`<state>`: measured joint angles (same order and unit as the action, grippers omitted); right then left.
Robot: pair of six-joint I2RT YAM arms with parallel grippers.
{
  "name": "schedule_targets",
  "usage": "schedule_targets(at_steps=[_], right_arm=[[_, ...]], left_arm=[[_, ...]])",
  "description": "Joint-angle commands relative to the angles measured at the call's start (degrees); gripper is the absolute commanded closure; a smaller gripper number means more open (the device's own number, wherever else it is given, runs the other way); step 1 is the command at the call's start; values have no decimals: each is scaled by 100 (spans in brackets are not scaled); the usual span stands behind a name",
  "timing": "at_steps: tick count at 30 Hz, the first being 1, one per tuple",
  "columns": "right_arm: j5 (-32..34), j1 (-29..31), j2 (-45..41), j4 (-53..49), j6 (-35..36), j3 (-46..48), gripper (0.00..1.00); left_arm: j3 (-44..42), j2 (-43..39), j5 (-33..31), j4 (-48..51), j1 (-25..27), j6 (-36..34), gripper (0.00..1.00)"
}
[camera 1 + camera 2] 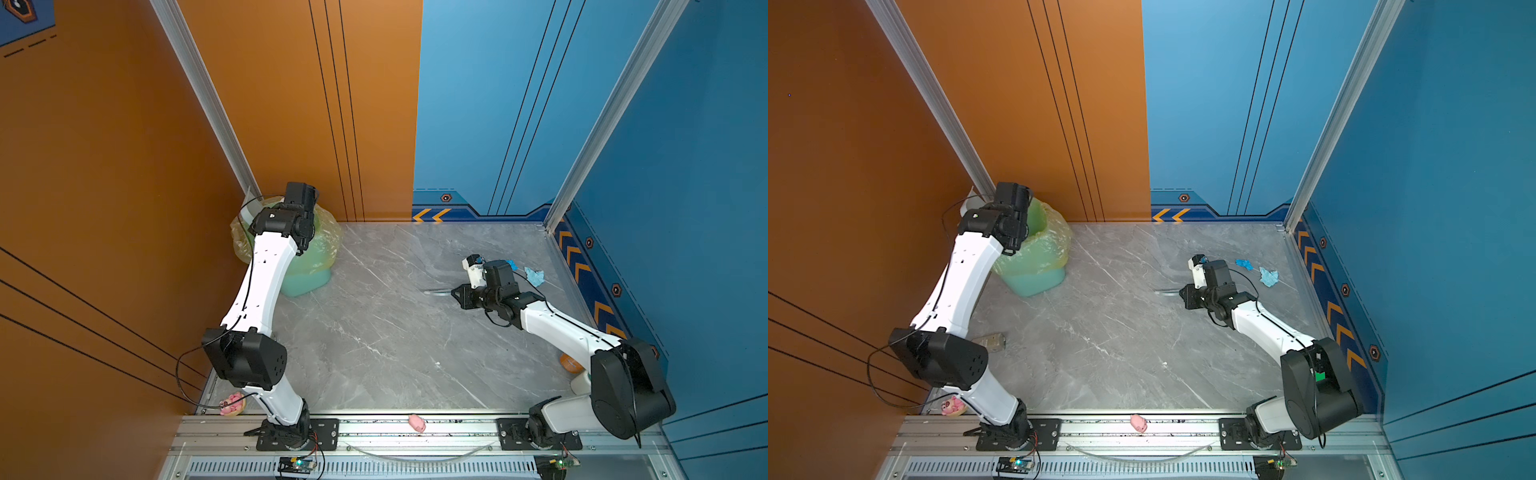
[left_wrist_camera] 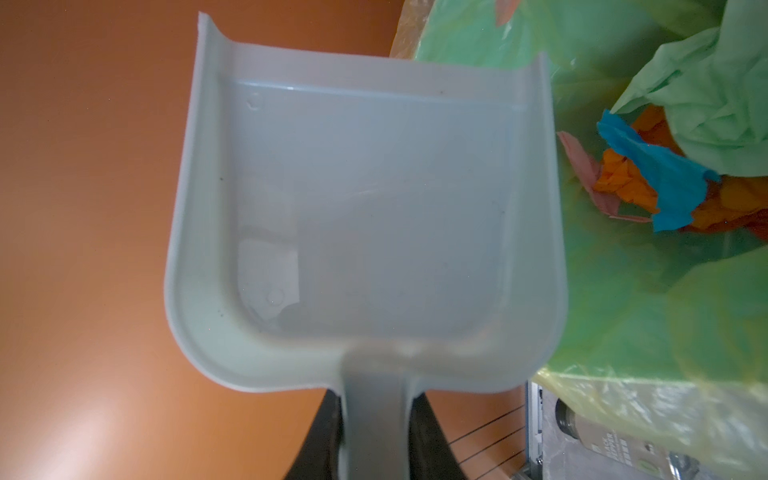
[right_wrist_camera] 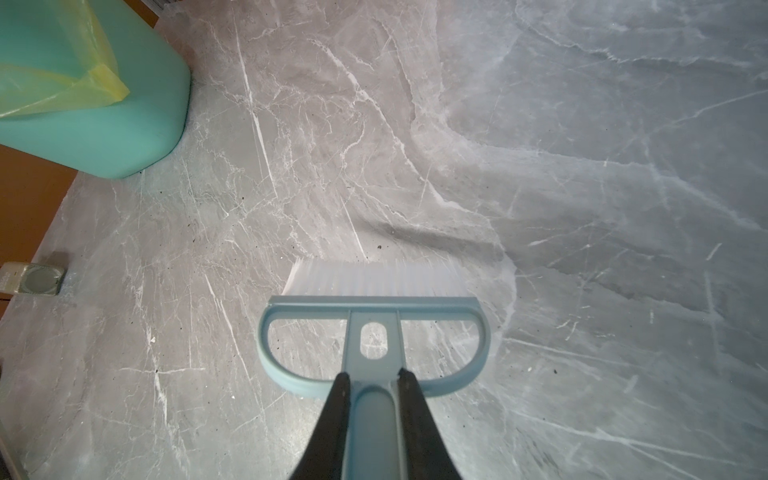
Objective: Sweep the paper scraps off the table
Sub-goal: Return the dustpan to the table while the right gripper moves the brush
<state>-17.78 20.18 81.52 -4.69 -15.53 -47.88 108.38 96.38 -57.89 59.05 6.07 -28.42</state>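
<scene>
Left gripper [image 2: 374, 399], clamped on the empty dustpan [image 2: 365, 208], should clear the bin [image 1: 309, 282] without snagging its liner [image 1: 328, 239]; right gripper [image 3: 372, 382] grips the brush [image 3: 374, 282] near two paper scraps [image 1: 534, 276].

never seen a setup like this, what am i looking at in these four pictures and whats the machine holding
This is a robot: two white-and-black arms bolted to a rail at the near edge of the table. Two pictures look down from overhead, nearly alike. The other two come from a camera on each wrist. The left end effector is shut on an empty dustpan, held up next to a teal bin with coloured paper scraps in it. The right end effector is shut on a brush, held over the table. Two blue scraps lie on the table by the right wrist. A pink pig toy sits on the rail.
</scene>
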Motion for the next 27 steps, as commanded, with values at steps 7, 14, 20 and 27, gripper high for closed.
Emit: schedule_targets(at_steps=[7,14,20,27], right_arm=[[156,-40,-256,22,-47,3,100],[317,-124,-405,-84,-47,-15,100],[563,-363,-501,-336,-43,-202,100],[1636,-865,-337,-795,-112,-744,100]], left_arm=[[421,-492,2287,53,-46,1129,100],[326,-768,3638,13,-41,1856,100],[-218,-1228,5028,-635,-22,2572,100],[-1645,-1997,6758,-2340,116,3678,100]])
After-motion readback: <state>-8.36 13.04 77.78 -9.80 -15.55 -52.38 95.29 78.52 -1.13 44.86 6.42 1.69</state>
